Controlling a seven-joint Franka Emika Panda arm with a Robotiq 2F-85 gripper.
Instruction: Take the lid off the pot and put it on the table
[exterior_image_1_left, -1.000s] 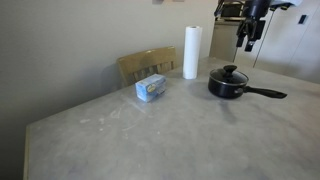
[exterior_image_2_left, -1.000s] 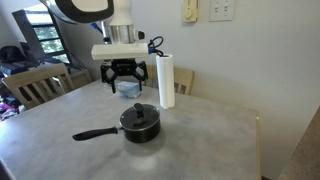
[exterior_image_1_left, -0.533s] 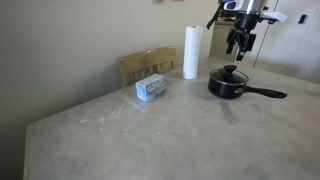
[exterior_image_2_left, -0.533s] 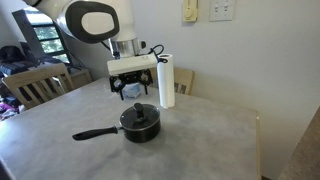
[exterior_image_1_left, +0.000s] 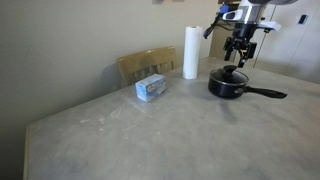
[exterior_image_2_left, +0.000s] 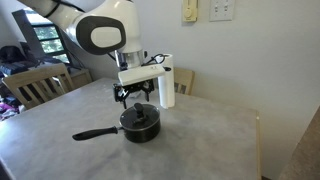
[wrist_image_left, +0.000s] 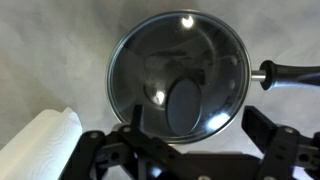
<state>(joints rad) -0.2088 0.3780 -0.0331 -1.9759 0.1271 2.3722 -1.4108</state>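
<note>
A: The lid (wrist_image_left: 180, 75)?
B: Glossy clear glass, thin metal rim.
A: The pot (exterior_image_1_left: 228, 86)?
B: Black, slight sheen.
A: And the worktop (exterior_image_1_left: 150, 140)?
B: Smooth, mottled grey, marble-like. The paper-towel roll (exterior_image_1_left: 190, 52) is matt white, the chair (exterior_image_1_left: 147, 65) wood.

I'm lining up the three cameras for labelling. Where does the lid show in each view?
Exterior view: the lid sits right of centre in the upper half, on the pot.
Exterior view: the lid sits left of centre at mid-height, on the pot.
Wrist view: the lid fills the upper middle.
Shared landmark: the paper-towel roll, near the pot in all three.
</note>
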